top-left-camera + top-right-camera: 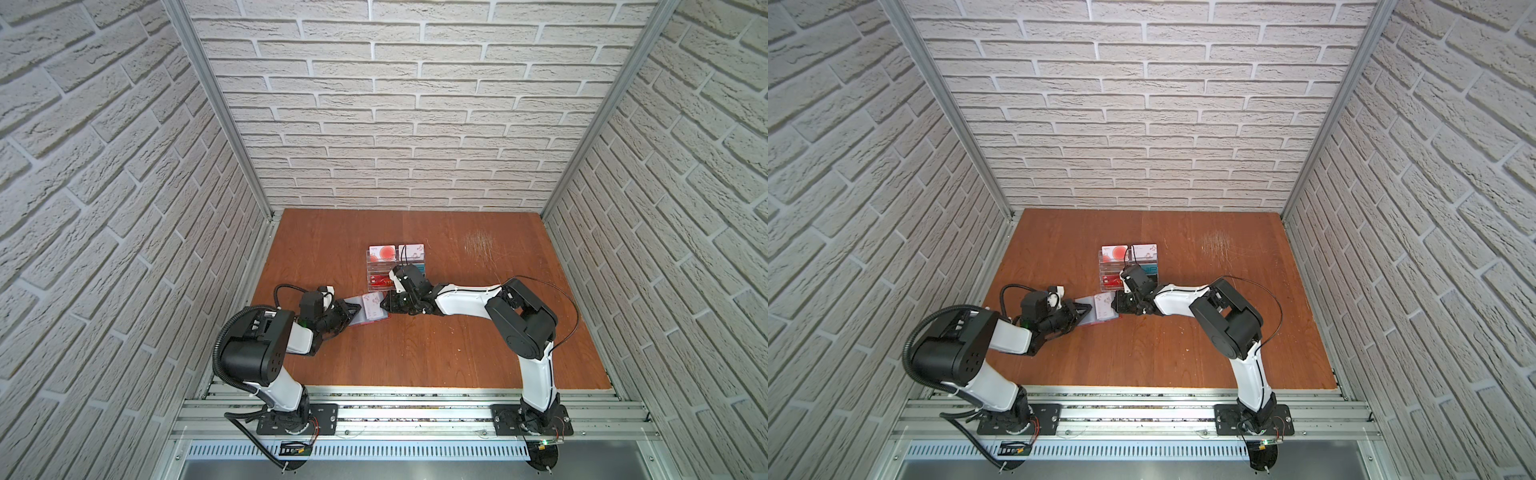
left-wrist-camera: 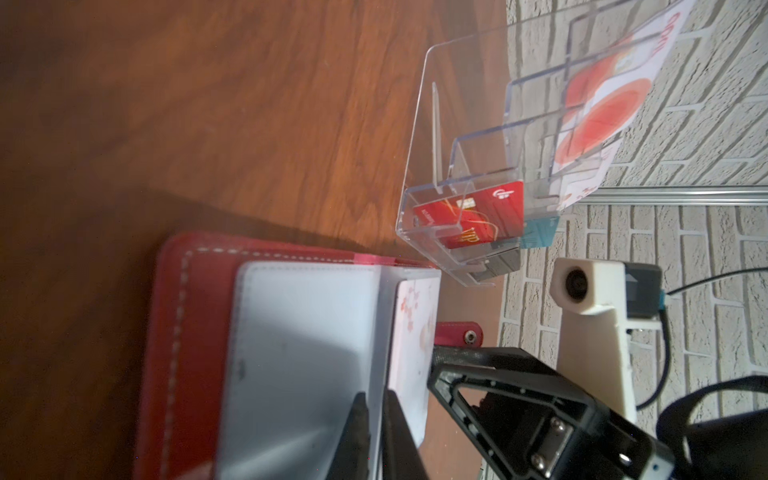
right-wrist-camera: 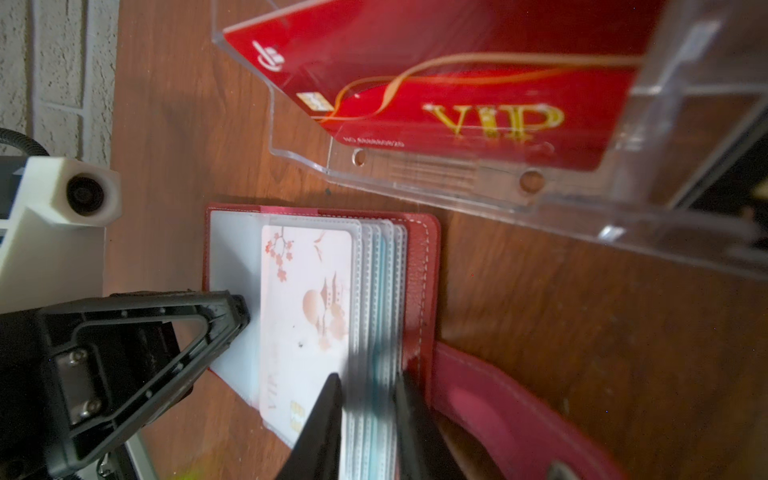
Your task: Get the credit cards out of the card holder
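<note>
Wood table (image 1: pixel 457 340): cards (image 1: pixel 384 251) already in clear rack (image 2: pixel 415 145), at least 1 white card (image 3: pixel 307 299) left in card holder (image 2: pixel 195 332); L gripper (image 2: pixel 374 399) nips empty sleeve (image 2: pixel 299 332), R gripper (image 3: pixel 368 378) ajar astride sleeve stack (image 3: pixel 374 291).

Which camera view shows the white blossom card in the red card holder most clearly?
The right wrist view: the white blossom card lies large and sharp there, artwork and chip visible. The left wrist view shows only a blurred strip of it. In both top views it is a tiny pale patch.

Overhead pair, wrist views share card holder (image 2: pixel 183 332)
</note>
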Robot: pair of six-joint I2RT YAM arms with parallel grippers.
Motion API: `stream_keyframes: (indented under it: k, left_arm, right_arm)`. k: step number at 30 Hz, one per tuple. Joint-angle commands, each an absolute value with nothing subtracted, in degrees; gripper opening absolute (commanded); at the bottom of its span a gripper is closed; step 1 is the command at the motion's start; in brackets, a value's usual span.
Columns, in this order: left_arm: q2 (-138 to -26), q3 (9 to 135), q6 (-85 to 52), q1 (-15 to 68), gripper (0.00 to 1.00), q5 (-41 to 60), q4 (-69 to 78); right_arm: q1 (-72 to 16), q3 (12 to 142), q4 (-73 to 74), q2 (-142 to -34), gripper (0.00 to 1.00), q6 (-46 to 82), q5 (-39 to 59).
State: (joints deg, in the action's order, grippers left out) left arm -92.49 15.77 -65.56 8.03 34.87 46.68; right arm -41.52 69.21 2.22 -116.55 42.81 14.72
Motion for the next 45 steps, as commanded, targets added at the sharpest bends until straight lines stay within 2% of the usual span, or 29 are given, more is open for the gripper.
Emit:
stream_keyframes:
  k: [1, 8, 15, 18, 20, 23, 29, 36, 45]
  left_arm:
    - [-93.6, 16.7, -65.0, 8.3, 0.14, 35.3, 49.7]
    - [-94.9, 16.8, -65.3, 8.3, 0.19, 35.8, 51.1]
    - [-94.8, 16.7, -65.9, 8.3, 0.29, 36.4, 52.4]
    - [-94.5, 17.2, -66.2, 8.3, 0.3, 36.8, 52.2]
    - [-94.5, 17.4, -65.9, 8.2, 0.3, 36.7, 51.5]
    - [-94.9, 17.2, -65.8, 8.3, 0.31, 36.5, 51.6]
    - [-96.7, 16.9, -67.0, 8.2, 0.32, 36.5, 54.5]
    - [-98.1, 17.1, -67.3, 8.2, 0.34, 36.4, 55.6]
    - [-100.6, 16.6, -68.1, 8.2, 0.34, 36.6, 58.8]
  right_arm:
    - [-42.3, 70.0, 0.3, -118.1, 0.17, 43.0, 15.3]
    - [-42.8, 71.2, -3.6, -120.0, 0.07, 42.0, 13.5]
    - [-43.4, 72.1, -5.5, -121.5, 0.06, 41.8, 12.5]
    - [-43.3, 72.0, -4.9, -121.0, 0.06, 42.3, 13.3]
    - [-42.8, 70.6, -2.6, -119.4, 0.09, 43.3, 14.6]
    - [-41.9, 68.3, 0.4, -116.0, 0.2, 44.1, 15.7]
    - [-40.6, 66.8, 7.5, -115.3, 0.29, 47.1, 19.5]
    - [-40.0, 64.5, 18.4, -117.5, 0.36, 53.0, 22.9]
    - [-38.8, 60.3, 33.1, -119.0, 0.34, 59.1, 26.6]
